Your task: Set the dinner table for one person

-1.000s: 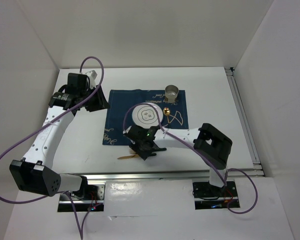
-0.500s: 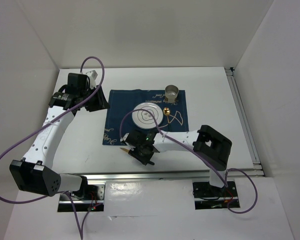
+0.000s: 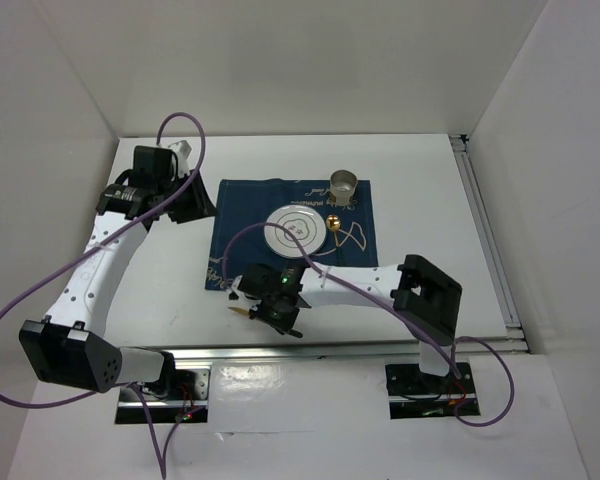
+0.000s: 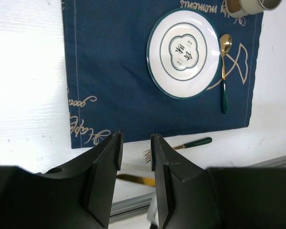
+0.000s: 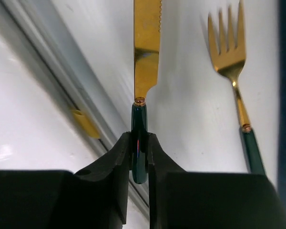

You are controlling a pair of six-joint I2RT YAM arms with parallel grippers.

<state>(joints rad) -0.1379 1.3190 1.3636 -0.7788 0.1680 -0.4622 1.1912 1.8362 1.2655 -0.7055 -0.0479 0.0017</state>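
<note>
Right tool [image 5: 139, 143] clamps knife [image 5: 147, 47] handle, blade ahead, at a slight angle to fork [image 5: 229, 47].

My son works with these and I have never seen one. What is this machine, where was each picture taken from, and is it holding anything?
This is a robot: a left arm and a right arm bolted to a white table. The wide picture looks down from above and behind them. The other two come from a camera on each wrist, so the dark shapes at the bottom are that arm's own fingers. On the table lies a blue placemat with a plate, a gold spoon and a cup. Off the mat, near the table's front edge, are a fork and a knife. The right fingers pinch the knife's green handle; the left fingers are open and hold nothing.
</note>
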